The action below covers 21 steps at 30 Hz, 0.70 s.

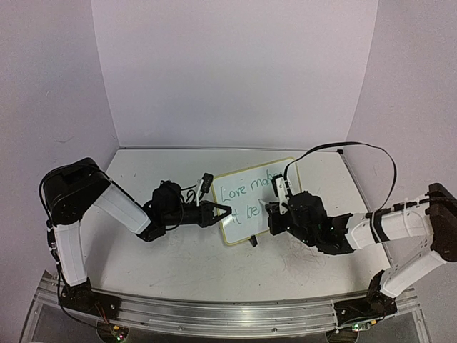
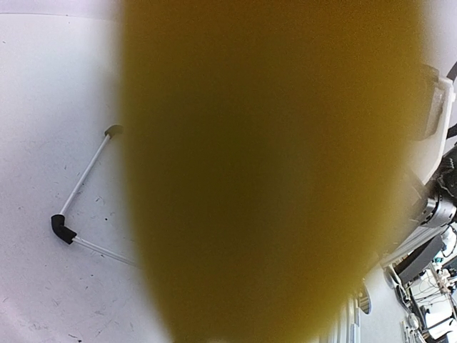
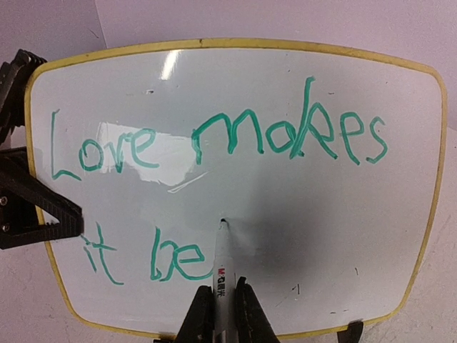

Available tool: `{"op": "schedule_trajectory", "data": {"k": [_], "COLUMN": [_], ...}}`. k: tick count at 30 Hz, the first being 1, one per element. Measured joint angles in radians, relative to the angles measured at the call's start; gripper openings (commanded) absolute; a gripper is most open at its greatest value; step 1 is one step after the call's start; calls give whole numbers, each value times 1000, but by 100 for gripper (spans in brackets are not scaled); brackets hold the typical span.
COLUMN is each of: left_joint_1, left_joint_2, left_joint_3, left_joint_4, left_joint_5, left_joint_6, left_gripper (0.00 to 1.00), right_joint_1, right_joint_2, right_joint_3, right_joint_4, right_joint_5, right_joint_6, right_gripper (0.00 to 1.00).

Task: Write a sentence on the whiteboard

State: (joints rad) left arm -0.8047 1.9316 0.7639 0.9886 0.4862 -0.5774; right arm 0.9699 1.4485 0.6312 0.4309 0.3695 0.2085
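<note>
Two arms, one job — left gripper (image 1: pixel 224 212) clamped on left edge of whiteboard (image 3: pixel 285 207); I read that as bracing against pen strokes. Whiteboard sits centre of table (image 1: pixel 178 264), between both arms. Right gripper (image 3: pixel 223 309) pinches marker (image 3: pixel 222 261), tip at board just right of "it be" — next letter starts there, I'd guess.

Item 1: whiteboard (image 3: pixel 343 229), handwritten in green, 2 lines. Line 1 reads "Love makes". Line 2, lower left, reads "it be". In the top view only "Love mak" and "t be" show past my arm.
Item 2: marker (image 3: pixel 222 268) clamped in my right gripper (image 3: pixel 223 300). The small red and black print on its barrel is too small to read.
</note>
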Motion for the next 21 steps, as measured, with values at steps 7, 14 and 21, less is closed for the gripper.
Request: {"op": "schedule_trajectory", "data": {"k": [7, 14, 21], "left_joint_1": [1, 1, 1], "left_joint_2": [0, 0, 0], "left_joint_3": [0, 0, 0], "left_joint_4": [-1, -2, -1], "left_joint_5": [-1, -1, -3], "left_joint_6": [0, 0, 1], "left_gripper": [0, 0, 0], "right_joint_1": [1, 7, 27], "right_joint_2": [14, 14, 14], "right_joint_3": [3, -7, -44], "right_joint_4": [1, 1, -4], "right_joint_5": [14, 13, 9], "right_joint_6": [10, 44, 80], "right_gripper": [0, 0, 0]}}
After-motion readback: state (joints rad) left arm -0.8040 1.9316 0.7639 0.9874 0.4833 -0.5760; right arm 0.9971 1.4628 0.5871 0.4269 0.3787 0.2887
